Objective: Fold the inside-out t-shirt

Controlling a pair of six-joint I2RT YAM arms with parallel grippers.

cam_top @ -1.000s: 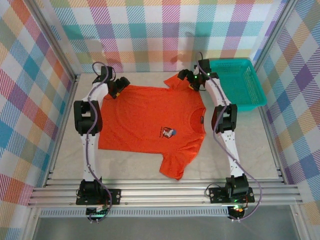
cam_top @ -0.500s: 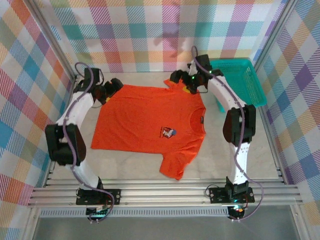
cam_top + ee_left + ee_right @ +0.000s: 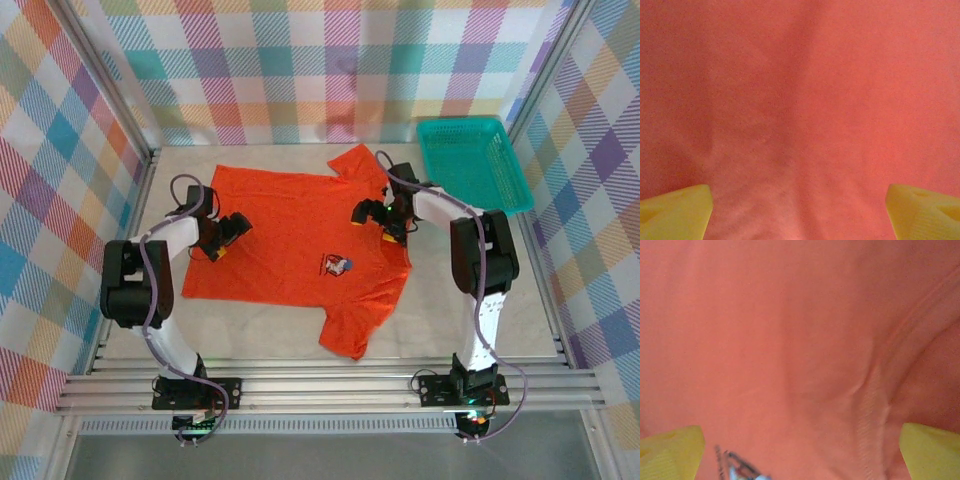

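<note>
Through the left wrist camera we look at the t-shirt [image 3: 800,100], an orange-red cloth very close under the lens. Its surface is mostly smooth. We notice one soft crease from the top middle toward the lower left, and a darker shade on the left side. The left gripper [image 3: 800,215] is spread wide: its two yellow fingertips [image 3: 675,212] sit in the bottom corners, with cloth between them. We cannot tell if they touch the cloth.

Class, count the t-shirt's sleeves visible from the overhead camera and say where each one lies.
2, on the orange t-shirt: one sleeve points toward the far wall; the other sleeve points toward the near table edge. Neither is hidden.
</note>
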